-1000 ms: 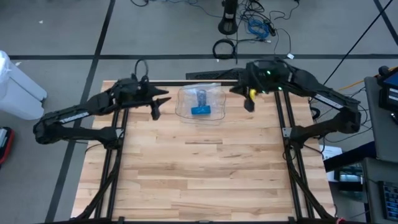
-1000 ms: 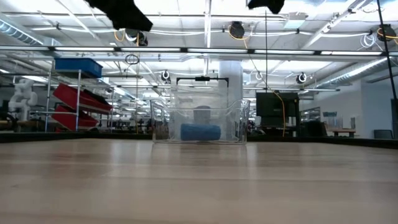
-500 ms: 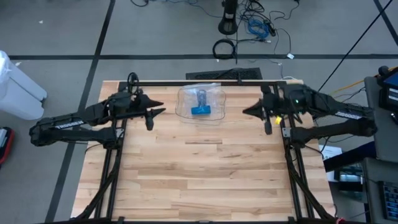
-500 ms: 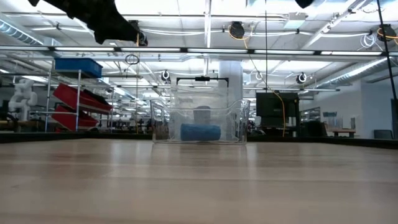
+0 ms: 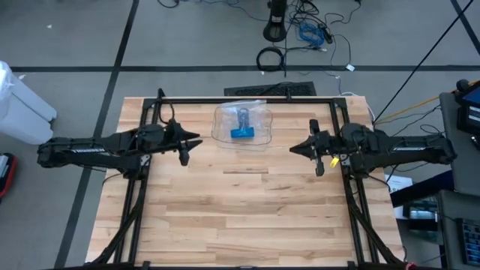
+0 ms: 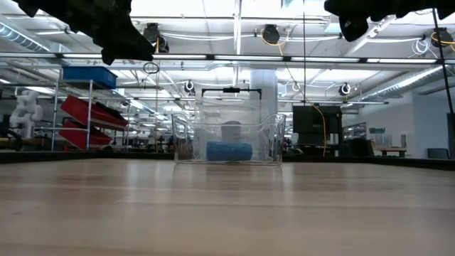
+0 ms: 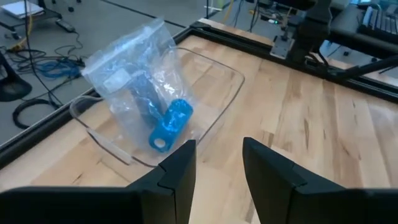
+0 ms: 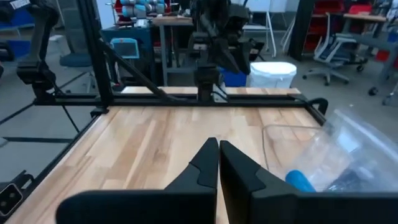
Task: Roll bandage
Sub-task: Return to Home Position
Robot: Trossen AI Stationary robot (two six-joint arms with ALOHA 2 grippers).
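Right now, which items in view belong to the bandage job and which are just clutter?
Job: transparent bin; zip bag inside it; blue bandage roll in the bag; left pincer, open; right pincer, shut.
Lying about: floor cables; white container on the floor.

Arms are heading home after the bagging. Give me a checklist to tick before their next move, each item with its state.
1. Zip bag with the blue bandage roll lies inside the transparent bin: ok.
2. Bin stands flat on the table, between the two arms: ok.
3. Left gripper is open, holds nothing and is apart from the bin: ok.
4. Right gripper is shut on nothing and is apart from the bin: ok.
5. Both arms hang above the tabletop in the low view, not touching it: ok.
6. Bag's zip fully sealed: cannot tell.
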